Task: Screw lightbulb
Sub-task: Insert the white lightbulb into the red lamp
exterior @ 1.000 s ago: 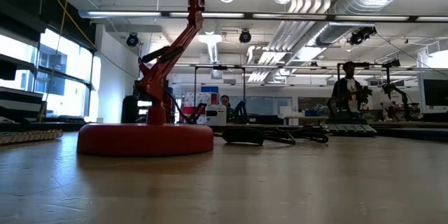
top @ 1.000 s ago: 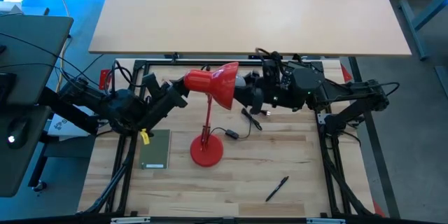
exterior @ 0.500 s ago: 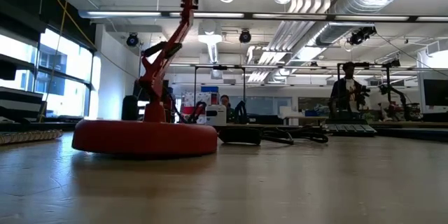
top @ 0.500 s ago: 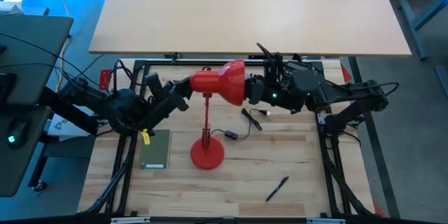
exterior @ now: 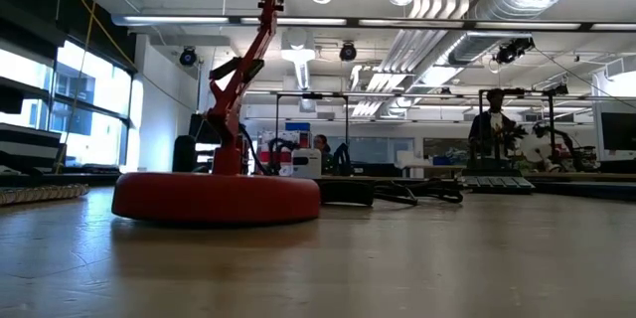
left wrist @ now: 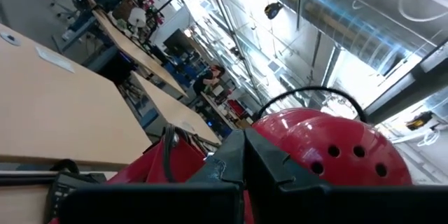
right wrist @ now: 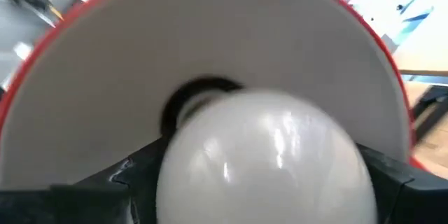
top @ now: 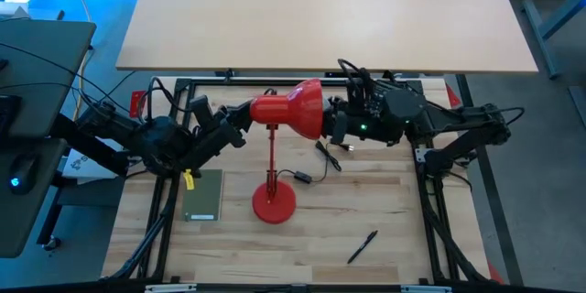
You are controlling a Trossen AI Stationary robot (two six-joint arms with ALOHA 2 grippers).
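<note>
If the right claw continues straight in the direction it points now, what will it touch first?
Probably the white inner wall of the red lamp shade, around the dark socket. The right claw flanks the round white lightbulb, already aimed into that opening.
</note>
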